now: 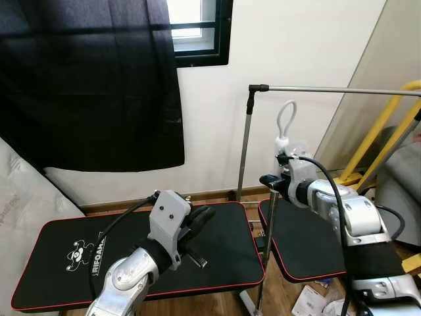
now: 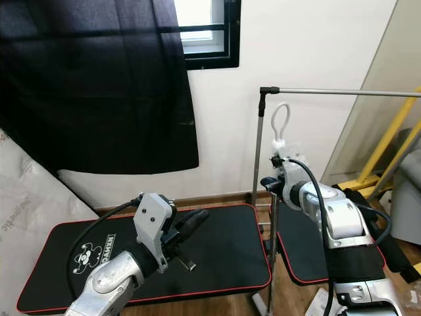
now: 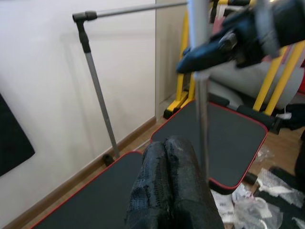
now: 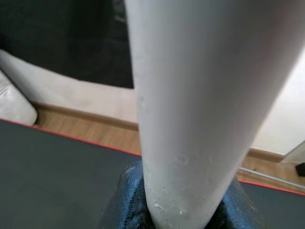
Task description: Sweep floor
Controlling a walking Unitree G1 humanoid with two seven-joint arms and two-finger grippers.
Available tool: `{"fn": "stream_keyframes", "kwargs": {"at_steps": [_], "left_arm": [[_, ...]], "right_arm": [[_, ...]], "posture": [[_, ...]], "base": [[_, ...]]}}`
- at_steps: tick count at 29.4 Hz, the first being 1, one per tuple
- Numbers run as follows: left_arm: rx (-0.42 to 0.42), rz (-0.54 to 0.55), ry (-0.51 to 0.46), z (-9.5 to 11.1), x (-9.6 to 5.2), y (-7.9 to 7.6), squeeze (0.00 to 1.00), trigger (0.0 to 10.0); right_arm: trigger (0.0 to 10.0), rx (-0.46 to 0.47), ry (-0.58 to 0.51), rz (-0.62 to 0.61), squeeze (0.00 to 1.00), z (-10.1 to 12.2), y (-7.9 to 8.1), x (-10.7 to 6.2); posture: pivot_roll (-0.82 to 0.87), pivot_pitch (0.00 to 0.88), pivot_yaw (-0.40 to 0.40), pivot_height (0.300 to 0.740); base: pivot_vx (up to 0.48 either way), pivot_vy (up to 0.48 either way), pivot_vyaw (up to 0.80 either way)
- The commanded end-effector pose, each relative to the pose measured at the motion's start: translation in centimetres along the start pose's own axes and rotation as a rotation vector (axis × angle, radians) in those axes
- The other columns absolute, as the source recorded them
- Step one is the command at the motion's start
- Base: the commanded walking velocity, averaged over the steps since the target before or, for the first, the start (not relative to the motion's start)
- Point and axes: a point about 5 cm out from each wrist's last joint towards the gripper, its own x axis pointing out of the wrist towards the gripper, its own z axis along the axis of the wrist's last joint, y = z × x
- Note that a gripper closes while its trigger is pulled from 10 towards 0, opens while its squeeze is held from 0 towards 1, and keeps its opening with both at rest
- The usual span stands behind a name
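Above black mats [image 1: 223, 243], right claw [image 1: 271, 182] grips broom handle [image 1: 267, 263]; left claw [image 1: 200, 216] closed.

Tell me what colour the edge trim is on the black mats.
Red. The thin red piping around the black mat shows best in the left eye view.

Broom head unseen

The broom handle [image 1: 270, 224] runs down past the black mat [image 1: 217, 243] and leaves the picture's lower edge; its pole fills the right wrist view as a blur, with the right end effector [image 4: 183, 210] fingertips showing on either side.
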Motion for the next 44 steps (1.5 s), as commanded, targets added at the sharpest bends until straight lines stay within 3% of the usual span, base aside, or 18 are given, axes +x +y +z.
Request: {"fn": "stream_keyframes", "kwargs": {"at_steps": [1,9,20,26,38,44], "left_arm": [[0.005,-0.003,-0.004,0.0,0.1,0.0,0.0,10.0],[0.003,-0.003,-0.003,-0.1,0.2,0.1,0.0,10.0],[0.011,-0.003,0.003,-0.3,0.3,0.2,0.0,10.0],[0.015,0.037,0.004,-0.4,0.3,0.7,0.0,10.0],[0.016,0.153,-0.002,-0.5,0.4,2.0,0.0,10.0],[0.041,0.165,0.007,-0.4,0.5,2.2,0.0,10.0]], "right_arm": [[10.0,-0.011,-0.031,-0.006,0.0,0.8,0.0,-0.5],[10.0,-0.026,-0.004,-0.01,0.0,0.9,0.2,-0.7],[10.0,0.022,-0.016,0.055,0.0,1.3,1.5,-1.0],[10.0,0.059,-0.101,0.087,0.0,2.1,2.4,-0.8],[10.0,0.069,-0.111,0.164,0.0,1.3,4.6,-0.8],[10.0,0.065,-0.127,0.166,0.0,1.6,4.7,-0.7]], "posture": [[-0.09,0.0,-0.071,0.74],[-0.09,0.0,-0.073,0.74],[-0.09,0.0,-0.072,0.74],[-0.09,0.0,-0.068,0.74],[-0.1,0.0,-0.07,0.74],[-0.1,0.0,-0.066,0.74]], "base": [[0.0,0.0,-0.8],[0.0,0.0,-0.8],[0.0,0.0,-0.8],[0.0,0.0,-0.8],[0.0,0.0,-0.8],[0.0,0.0,-0.8]]}}
